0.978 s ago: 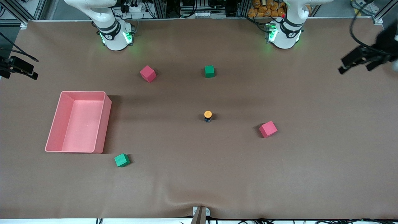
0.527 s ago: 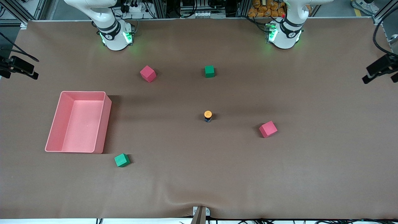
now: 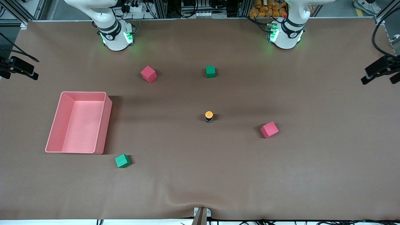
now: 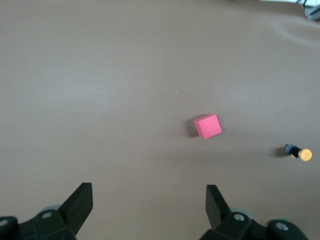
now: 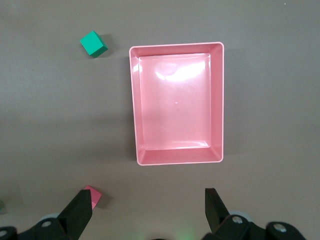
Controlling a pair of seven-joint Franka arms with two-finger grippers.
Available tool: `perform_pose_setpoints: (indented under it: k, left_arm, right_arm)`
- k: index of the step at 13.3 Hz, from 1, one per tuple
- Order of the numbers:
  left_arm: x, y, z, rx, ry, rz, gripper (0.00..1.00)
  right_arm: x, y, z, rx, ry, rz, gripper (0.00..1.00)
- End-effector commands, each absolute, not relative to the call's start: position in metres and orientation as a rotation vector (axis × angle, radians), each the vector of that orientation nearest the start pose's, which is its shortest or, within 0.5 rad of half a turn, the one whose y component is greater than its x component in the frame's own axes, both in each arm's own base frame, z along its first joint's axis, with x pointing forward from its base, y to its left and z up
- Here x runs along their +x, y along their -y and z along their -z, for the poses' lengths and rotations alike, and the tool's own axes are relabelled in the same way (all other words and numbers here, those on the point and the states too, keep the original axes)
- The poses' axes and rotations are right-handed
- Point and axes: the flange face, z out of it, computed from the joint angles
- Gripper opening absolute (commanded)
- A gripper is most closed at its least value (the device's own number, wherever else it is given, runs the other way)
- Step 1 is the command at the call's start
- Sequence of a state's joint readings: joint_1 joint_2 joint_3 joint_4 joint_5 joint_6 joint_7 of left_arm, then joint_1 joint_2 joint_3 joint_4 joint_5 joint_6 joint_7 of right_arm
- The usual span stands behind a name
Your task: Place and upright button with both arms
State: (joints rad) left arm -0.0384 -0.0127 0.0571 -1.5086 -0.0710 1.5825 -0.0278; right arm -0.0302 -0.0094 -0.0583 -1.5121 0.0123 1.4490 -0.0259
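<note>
The button [image 3: 209, 116] stands upright mid-worktop [image 3: 200, 187], cap up, with bare cloth all round; the nearest pink cube [image 3: 269, 129] is well apart. Left end effector [image 4: 148, 200] hangs high at its arm's worktop edge, jaws wide, empty. Right end effector [image 5: 148, 202] hangs over the pink tray [image 5: 220, 100], also wide, empty.

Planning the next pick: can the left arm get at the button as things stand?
Probably yes. The button stands alone, orange cap up, mid-table, with bare cloth all round. The nearest pink cube sits apart toward the left arm's end. The left gripper is open, holding nothing, up over that end.
</note>
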Motion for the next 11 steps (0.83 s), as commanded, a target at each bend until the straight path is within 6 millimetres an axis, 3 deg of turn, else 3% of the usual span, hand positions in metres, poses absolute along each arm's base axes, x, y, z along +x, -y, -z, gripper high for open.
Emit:
perform_pose_setpoints:
  k: [1, 4, 11]
  left_arm:
    - [0.5482, 0.004, -0.656, -3.213, 0.06, 0.097, 1.0]
    - [0.5487, 0.0042, -0.6559, -3.214, 0.129, 0.094, 1.0]
    - [0.5544, 0.0053, -0.65, -3.214, 0.105, 0.078, 1.0]
  right_arm:
    - [0.5388, 0.0452, -0.6526, -3.126, -0.111, -0.066, 1.0]
    - [0.5389, 0.0445, -0.6519, -3.127, -0.109, -0.069, 1.0]
    - [0.5389, 0.0439, -0.6519, -3.129, -0.107, -0.069, 1.0]
